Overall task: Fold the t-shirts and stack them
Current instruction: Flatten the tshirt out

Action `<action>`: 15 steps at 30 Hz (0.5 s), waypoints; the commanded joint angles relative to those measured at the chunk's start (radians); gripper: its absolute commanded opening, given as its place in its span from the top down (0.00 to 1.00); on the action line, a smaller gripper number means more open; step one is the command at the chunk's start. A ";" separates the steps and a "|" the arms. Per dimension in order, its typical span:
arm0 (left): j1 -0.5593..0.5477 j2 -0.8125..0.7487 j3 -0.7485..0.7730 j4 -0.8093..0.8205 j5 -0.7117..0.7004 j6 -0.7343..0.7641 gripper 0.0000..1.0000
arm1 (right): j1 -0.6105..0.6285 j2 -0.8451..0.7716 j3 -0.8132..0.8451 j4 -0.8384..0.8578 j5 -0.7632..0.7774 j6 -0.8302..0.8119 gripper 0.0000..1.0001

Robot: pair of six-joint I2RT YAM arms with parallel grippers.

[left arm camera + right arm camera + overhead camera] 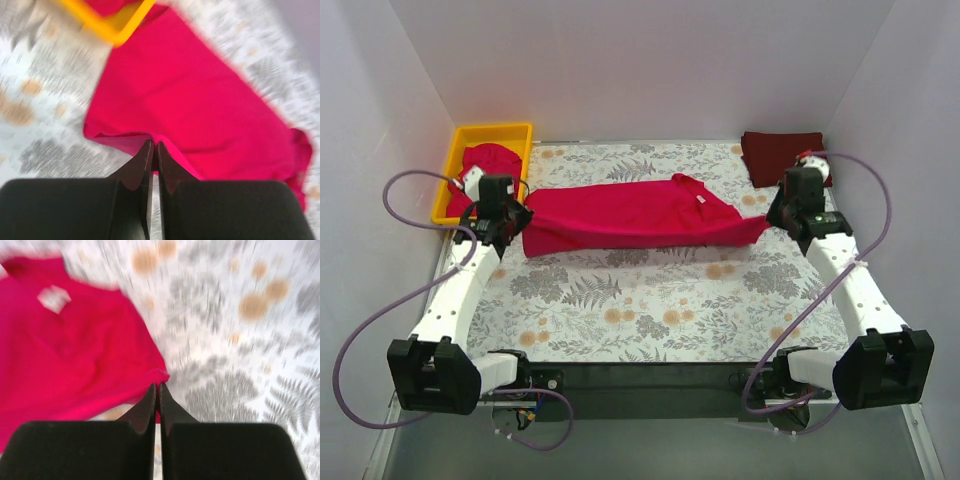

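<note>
A crimson-pink t-shirt (630,212) is stretched left to right across the far half of the table, held taut between both arms. My left gripper (517,228) is shut on its left edge (150,137). My right gripper (770,220) is shut on its right tip (161,376), near the white neck label (53,297). A folded dark maroon t-shirt (780,155) lies at the far right corner. Another crimson-pink t-shirt (492,160) is bunched in the yellow tray (460,137).
The floral table cover (660,300) spreads in front of the stretched shirt. The yellow tray's corner (117,34) shows beyond the left gripper. White walls close in the table on three sides.
</note>
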 commanded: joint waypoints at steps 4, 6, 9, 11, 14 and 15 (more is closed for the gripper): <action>0.005 -0.003 0.403 -0.078 -0.078 0.090 1.00 | -0.074 -0.006 0.385 0.047 0.066 -0.121 0.99; 0.005 -0.043 0.499 -0.089 -0.087 0.124 1.00 | -0.076 -0.037 0.488 0.048 0.072 -0.182 0.99; 0.005 -0.128 0.586 -0.089 -0.092 0.193 1.00 | -0.078 -0.104 0.574 0.048 0.067 -0.273 0.99; 0.005 -0.181 0.615 -0.066 -0.080 0.240 1.00 | -0.078 -0.153 0.600 0.054 0.063 -0.313 0.99; 0.005 -0.271 0.658 -0.045 -0.048 0.297 1.00 | -0.078 -0.251 0.626 0.064 0.035 -0.388 0.99; 0.005 -0.304 0.687 -0.054 -0.036 0.309 1.00 | -0.078 -0.296 0.649 0.065 0.006 -0.403 0.99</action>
